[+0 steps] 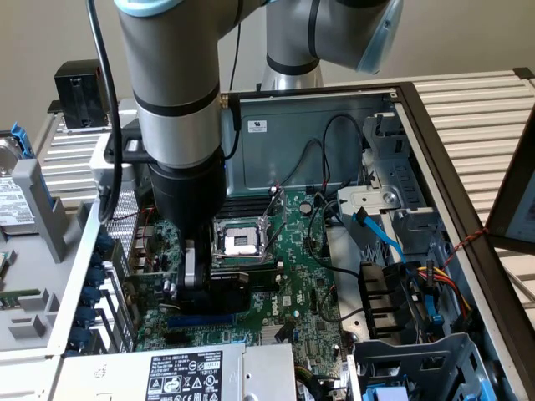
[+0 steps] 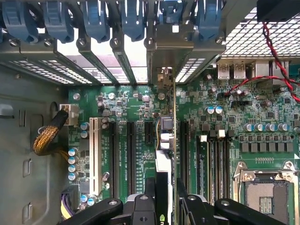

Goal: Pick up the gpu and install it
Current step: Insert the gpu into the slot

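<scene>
Inside the open computer case (image 1: 435,150), the pincer (image 2: 165,199) is pinching the gpu (image 2: 165,136) edge-on, its long axis running along the motherboard (image 2: 262,103) slots.

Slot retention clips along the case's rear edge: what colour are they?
Blue, clearest in the wrist view: slot retention clips.
</scene>
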